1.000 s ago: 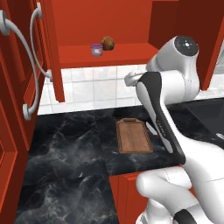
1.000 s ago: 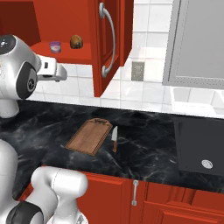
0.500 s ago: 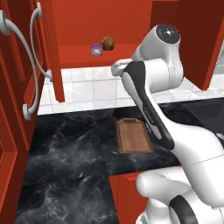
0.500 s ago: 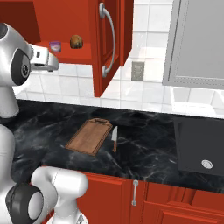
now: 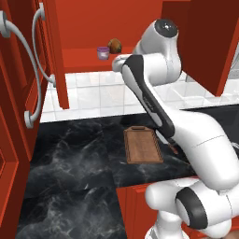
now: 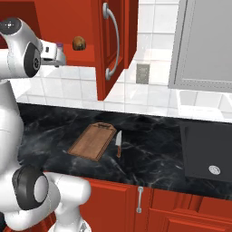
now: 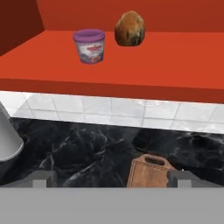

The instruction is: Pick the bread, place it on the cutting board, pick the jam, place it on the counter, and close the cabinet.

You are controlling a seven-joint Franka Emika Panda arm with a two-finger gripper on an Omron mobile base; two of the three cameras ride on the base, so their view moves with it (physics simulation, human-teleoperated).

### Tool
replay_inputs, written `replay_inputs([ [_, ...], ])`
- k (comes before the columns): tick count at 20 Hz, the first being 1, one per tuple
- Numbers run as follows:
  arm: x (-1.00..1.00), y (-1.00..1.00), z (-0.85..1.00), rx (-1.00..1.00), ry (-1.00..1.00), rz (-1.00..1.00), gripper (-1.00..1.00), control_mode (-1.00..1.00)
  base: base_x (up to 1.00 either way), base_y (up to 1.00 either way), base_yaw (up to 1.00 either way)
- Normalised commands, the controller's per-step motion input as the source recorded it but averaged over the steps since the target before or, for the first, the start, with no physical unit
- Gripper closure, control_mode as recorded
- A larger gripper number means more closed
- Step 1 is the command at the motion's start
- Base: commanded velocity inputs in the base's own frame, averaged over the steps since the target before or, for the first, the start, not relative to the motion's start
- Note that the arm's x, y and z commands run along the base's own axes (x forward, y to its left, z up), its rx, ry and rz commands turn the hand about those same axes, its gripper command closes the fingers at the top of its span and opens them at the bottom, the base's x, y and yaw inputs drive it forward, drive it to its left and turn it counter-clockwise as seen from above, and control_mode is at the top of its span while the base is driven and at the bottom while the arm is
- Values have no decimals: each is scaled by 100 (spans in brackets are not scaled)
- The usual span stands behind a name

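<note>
The bread (image 7: pixel 129 28), a round golden-brown roll, sits at the back of the open cabinet's red shelf (image 7: pixel 153 65). To its left stands the purple jam (image 7: pixel 89 46) jar. My gripper (image 7: pixel 111 178) is open and empty, in front of the shelf edge and short of both. From the left base view the bread (image 5: pixel 115 45) and jam (image 5: pixel 103 52) lie just past my hand (image 5: pixel 119 62). The cutting board (image 5: pixel 142 145) lies bare on the black counter (image 5: pixel 70 158) below. In the right base view my hand partly covers the jam (image 6: pixel 59 45), with the bread (image 6: pixel 79 43) beside it.
Both red cabinet doors stand wide open, one at the left (image 5: pixel 18 93) and one at the right (image 6: pixel 111 45). A knife (image 6: pixel 118 144) lies beside the board. A grey-fronted unit (image 6: pixel 204 45) hangs at the right above a dark inset panel (image 6: pixel 206 152).
The arm has swung up and to the left, bringing the hand closer to the cabinet shelf. The jaws have stayed open. Bread, jam and board have not moved.
</note>
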Motion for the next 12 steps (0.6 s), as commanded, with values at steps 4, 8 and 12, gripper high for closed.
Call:
replay_inputs([
  [4, 56, 16, 0, 0, 0, 0, -100, -100, 0, 0, 0],
  [8, 47, 29, 1, 0, 0, 0, -100, -100, 0, 0, 0],
  [12, 54, 28, 1, 0, 0, 0, -100, -100, 0, 0, 0],
])
